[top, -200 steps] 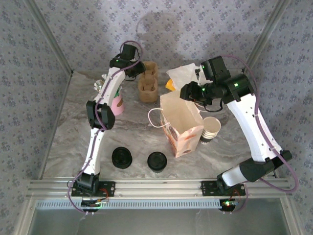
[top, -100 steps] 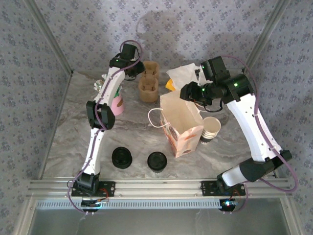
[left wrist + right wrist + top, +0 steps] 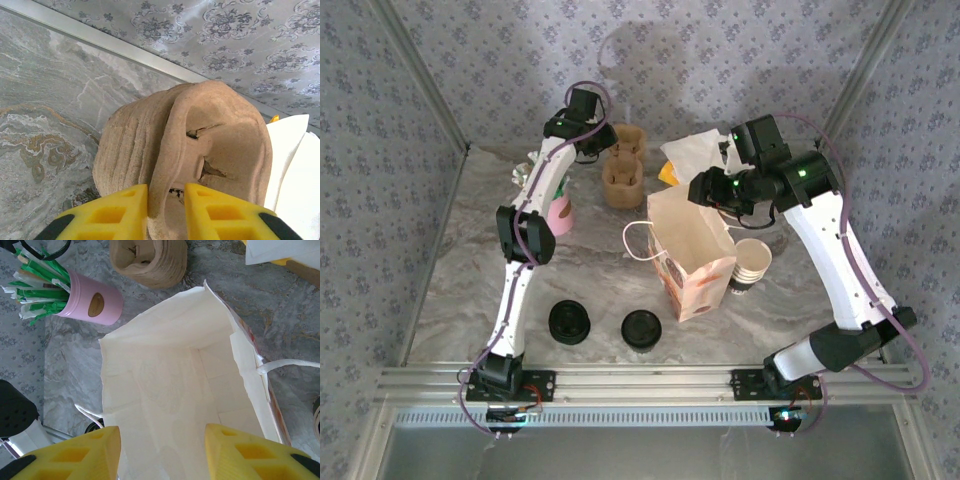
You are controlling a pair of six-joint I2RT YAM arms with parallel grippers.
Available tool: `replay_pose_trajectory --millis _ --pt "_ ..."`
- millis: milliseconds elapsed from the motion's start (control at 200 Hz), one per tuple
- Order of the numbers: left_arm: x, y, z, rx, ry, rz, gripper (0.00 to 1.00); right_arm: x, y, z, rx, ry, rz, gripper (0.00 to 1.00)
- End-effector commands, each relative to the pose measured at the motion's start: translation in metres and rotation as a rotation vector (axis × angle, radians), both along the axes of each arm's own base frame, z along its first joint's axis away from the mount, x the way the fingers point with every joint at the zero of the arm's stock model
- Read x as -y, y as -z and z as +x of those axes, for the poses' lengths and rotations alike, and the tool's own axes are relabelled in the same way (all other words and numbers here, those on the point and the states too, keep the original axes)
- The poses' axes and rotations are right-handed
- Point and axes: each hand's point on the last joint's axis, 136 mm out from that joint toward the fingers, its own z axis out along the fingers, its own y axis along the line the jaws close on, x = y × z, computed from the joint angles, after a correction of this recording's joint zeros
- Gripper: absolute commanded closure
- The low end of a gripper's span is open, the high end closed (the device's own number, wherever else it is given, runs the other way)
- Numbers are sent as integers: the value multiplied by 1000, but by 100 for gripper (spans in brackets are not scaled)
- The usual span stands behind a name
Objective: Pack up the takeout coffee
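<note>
The pulp carrier point(image 3: 225, 140) was being clamped at its rim by the left jaws; the right jaws were held apart over the open paper bag point(image 3: 165, 390); room was seen on the lower-left surface point(image 3: 455, 285).

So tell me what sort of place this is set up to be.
Probably a mock coffee-shop takeout counter inside a robot test cell. A handled paper carry bag, a moulded-pulp cup carrier and a stack of paper cups sit on a marble-look table.

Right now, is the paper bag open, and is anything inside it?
Open and empty. The paper bag has its mouth spread wide; inside, just its bare walls and floor.
</note>
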Motion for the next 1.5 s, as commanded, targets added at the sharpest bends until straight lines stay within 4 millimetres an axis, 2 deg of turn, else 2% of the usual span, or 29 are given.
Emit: replay_pose_trajectory --millis 0,335,495,1064,1494 --pt "4 -6 7 31 14 -23 79 1 1 -1 -12 -2 -3 51" --pt "4 -7 5 28 13 -29 100 2 -4 0 -5 5 -4 51" --pt "4 -17 4 41 14 -36 100 2 -6 -1 -6 7 -4 51" --pt "0 -74 -6 126 18 -70 100 3 -4 -5 -5 5 -26 51" --pt "-3 -104 -17 162 27 -81 100 -1 1 -7 -8 0 -35 51"
